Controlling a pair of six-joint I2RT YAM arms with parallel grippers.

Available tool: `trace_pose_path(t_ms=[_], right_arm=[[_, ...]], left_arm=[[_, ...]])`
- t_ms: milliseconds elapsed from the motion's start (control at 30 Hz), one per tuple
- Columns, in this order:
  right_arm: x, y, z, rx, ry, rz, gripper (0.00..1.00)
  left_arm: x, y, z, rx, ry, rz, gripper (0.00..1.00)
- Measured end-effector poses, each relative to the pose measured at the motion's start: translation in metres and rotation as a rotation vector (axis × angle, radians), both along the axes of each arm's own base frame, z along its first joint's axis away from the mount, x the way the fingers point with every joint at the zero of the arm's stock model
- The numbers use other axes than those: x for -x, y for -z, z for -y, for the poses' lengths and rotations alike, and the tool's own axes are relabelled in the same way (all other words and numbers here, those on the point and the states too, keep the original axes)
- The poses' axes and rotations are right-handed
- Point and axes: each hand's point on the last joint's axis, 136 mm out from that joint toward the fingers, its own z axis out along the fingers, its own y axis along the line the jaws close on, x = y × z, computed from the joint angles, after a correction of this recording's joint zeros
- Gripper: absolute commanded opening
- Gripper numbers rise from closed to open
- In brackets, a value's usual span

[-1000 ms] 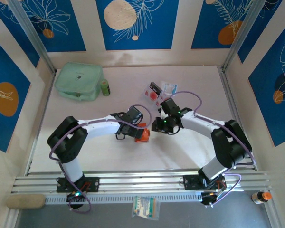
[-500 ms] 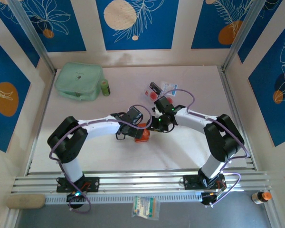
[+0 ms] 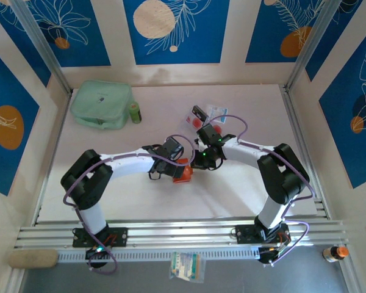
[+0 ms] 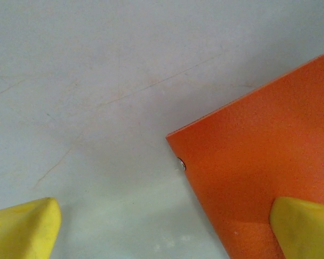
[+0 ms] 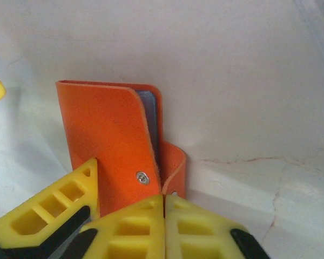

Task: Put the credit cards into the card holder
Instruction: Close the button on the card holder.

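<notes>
**Wallet at table centre, one gripper on either side**

Card holder (image 3: 183, 173), small, bright orange, square, folding: laid closed on the white table (image 3: 110, 140) near its middle. A metal snap stud (image 5: 143, 177) is seen by the tab edge, and a grey-blue edge between the flaps.

Left gripper (image 4: 162, 232): jaws held wide apart. One yellow fingertip (image 4: 305, 229) is set over the wallet's corner, the other over bare table.

Right gripper (image 5: 163, 216): jaws pressed together at the tab edge. Whether the tab is pinched cannot be told.

Credit cards (image 3: 199, 119), pale, thin, marked with red: left loose behind the grippers, apart from the holder.

Mint-green zip pouch (image 3: 101, 105) and small green bottle (image 3: 135, 113): placed at far left.
</notes>
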Motion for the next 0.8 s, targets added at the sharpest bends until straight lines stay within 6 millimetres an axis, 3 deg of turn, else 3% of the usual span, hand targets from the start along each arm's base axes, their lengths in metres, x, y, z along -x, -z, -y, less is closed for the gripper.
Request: trace_pose_path(t_ms=[800], right_arm=[[0.000,-0.001,-0.017,-0.095,0.006,-0.041,0.00]], left_arm=[[0.000,0.000,0.000,0.017,0.000,0.016,1.00]])
